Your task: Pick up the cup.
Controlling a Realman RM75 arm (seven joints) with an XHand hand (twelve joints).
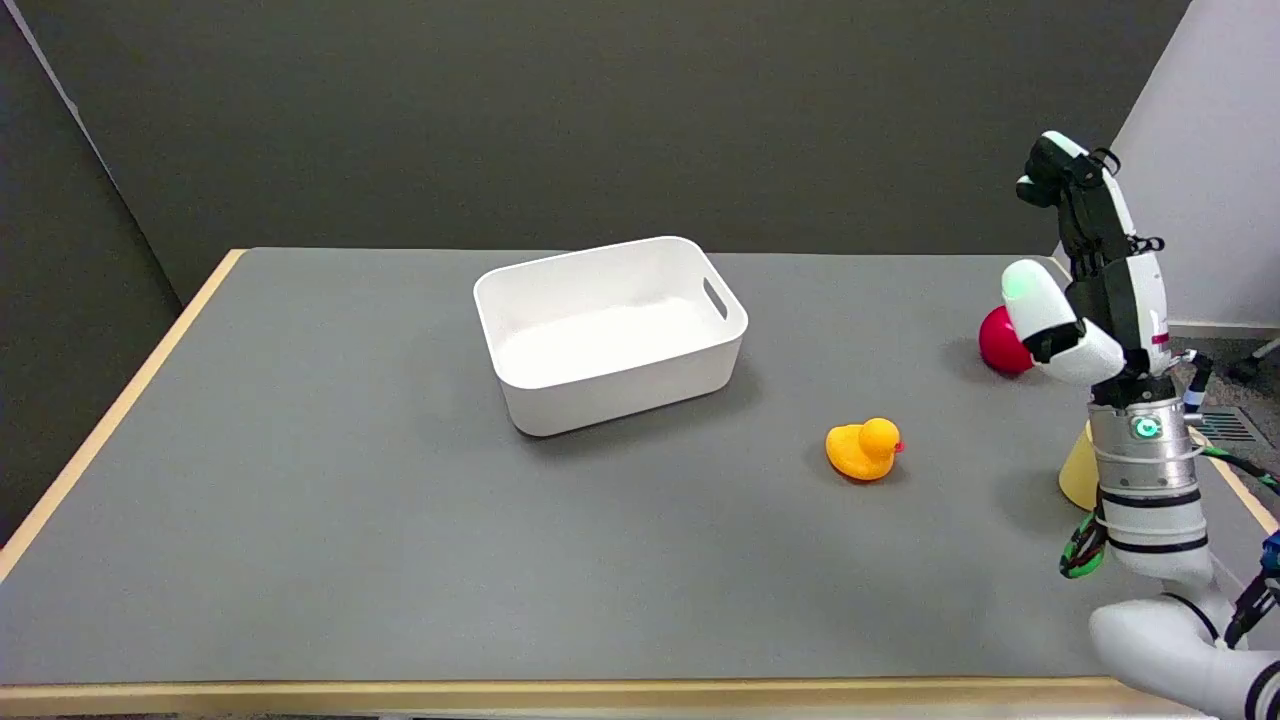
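Your right hand [1085, 270] is up high, fingers apart, holding nothing. The yellow cup [1078, 470] sits near-right, half hidden behind your wrist, so go down.

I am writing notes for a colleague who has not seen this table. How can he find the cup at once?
Start at the white bin in the middle of the grey table and go right, past the yellow duck, to the right edge. The cup stands there, mostly hidden behind the right arm's wrist. It is pale yellow and cone-like, unlike the round red ball farther back.
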